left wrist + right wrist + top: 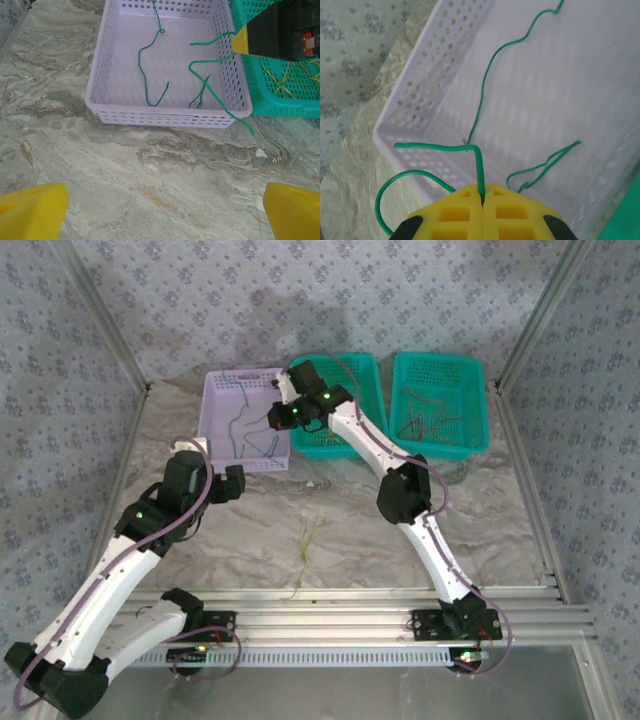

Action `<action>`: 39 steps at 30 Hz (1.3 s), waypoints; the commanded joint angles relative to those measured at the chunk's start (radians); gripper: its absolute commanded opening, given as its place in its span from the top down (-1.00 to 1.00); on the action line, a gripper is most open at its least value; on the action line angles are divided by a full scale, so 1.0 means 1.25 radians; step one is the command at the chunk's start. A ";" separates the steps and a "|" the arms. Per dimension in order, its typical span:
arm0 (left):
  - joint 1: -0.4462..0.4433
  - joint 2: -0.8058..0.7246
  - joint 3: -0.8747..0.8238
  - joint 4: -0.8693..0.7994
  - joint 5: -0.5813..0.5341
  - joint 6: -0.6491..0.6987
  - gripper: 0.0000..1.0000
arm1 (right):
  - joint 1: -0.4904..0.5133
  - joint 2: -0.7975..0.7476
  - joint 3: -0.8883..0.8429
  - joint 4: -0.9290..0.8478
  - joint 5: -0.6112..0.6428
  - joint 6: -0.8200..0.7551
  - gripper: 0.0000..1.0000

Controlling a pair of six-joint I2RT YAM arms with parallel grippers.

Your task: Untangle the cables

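- Right end effector (482,192): you are pinching one green cable (480,167) with the pads fully closed on it. The strand is rising from between the tips and bending sideways. Its free tail is looping out to the left of the pads.
- Directly below and ahead of that end effector, the lilac basket (420,95) is holding the other green cables (145,70).
- Handling, as a judgement: these cables are looking feather-light and far thinner than the pads. They are limp overall but keeping their kinks, so expect them to be hooking each other and the basket's holes. The sheath is looking smooth, so a tug may be sliding it through the pads. You are gripping just short of a bend, which should be helping.
- Left end effector (164,210): it is hanging wide open, carrying nothing, over bare bench (100,165). The basket's near wall is lying just ahead of it.
- Edges: ahead and to the right of the left end effector, one green strand (240,117) is trailing out over the basket's rim.
- A teal basket (280,107) with yellow cables (287,80) is sitting right beside that wall, so sideways room there is tight.
- The open room is lying on the near side of the basket. A few loose yellow strands (308,545) are lying on the bench to the right of the left end effector.
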 commanded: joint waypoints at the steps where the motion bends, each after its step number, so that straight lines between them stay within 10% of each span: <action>1: 0.004 -0.012 0.001 0.019 -0.021 0.001 -0.99 | -0.005 0.033 0.059 0.053 -0.037 0.042 1.00; 20: 0.006 -0.005 0.001 0.021 -0.011 0.003 -0.99 | 0.002 0.086 0.048 0.016 0.067 0.025 0.99; 39: 0.008 0.003 0.003 0.019 -0.008 0.008 -0.99 | 0.008 0.062 0.046 -0.003 0.085 0.011 0.46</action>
